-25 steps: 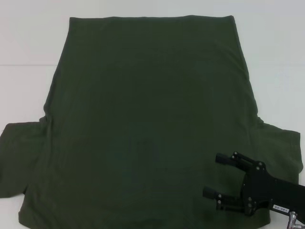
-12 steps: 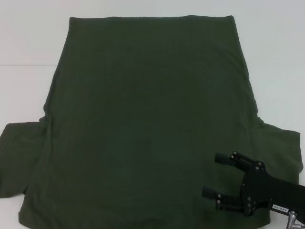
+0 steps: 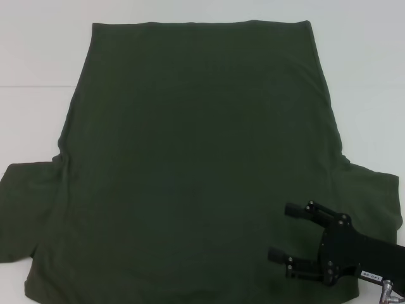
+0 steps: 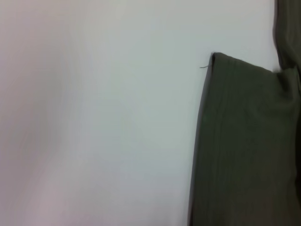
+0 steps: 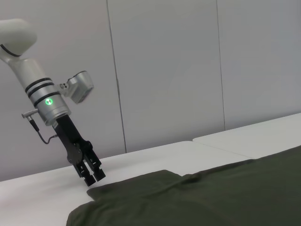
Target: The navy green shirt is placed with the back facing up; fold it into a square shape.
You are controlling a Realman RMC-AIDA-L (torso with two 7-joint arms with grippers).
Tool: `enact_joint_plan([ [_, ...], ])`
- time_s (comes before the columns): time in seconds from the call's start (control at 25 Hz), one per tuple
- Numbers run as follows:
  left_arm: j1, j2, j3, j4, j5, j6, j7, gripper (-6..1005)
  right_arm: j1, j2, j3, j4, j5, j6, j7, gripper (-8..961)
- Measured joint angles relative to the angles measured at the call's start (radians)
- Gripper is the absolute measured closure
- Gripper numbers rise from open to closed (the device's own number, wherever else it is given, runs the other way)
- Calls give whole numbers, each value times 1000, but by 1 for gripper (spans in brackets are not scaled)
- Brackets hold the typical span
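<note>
- My right gripper [image 3: 278, 232] hangs over the near right part of the navy green shirt [image 3: 190, 158], fingers spread, pinching nothing.
- My left gripper [image 5: 92, 177] hovers just off the left sleeve edge, tips apart, nothing held.
- Shirt lies flat, plain back up, on the white table [image 3: 38, 57], hem far, sleeves out both sides.
- Step: pre-grasp, no fold made yet.
- Next: pinch one thin layer cleanly.
- Fabric: soft matte knit, limp, few wrinkles.

The right gripper [image 3: 281, 231] is matte black, with screw-studded linkage fingers and a small white label. The left gripper [image 5: 92, 177] hangs from a white arm with black bands, a green light, a thin black cable.
</note>
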Motion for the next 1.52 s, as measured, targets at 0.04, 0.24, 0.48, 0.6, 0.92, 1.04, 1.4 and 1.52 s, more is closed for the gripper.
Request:
enact_joint_plan([
  [0.04,0,0,3,0,0,-2,0,296,0,0,0,0,0,0,0,9],
  [0.24,0,-2,10,-1,0,-4,0,296,0,0,1,0,0,0,0,9],
  [0.48,-2,-5,10,-13,0,-4,1,296,0,0,1,0,0,2,0,9],
  [0.6,-4,-4,10,-17,0,-4,2,296,0,0,1,0,0,3,0,9],
  [0.92,-9,-5,12,-24,0,-6,2,297,0,0,1,0,0,4,0,9],
  [1.04,-9,-5,13,-25,0,-6,2,297,0,0,1,0,0,4,0,9],
  [1.4,-11,-5,13,-26,-2,4,2,297,0,0,1,0,0,4,0,9],
  [1.52,-21,-6,13,-33,-7,14,1,298,0,0,0,0,0,4,0,9],
])
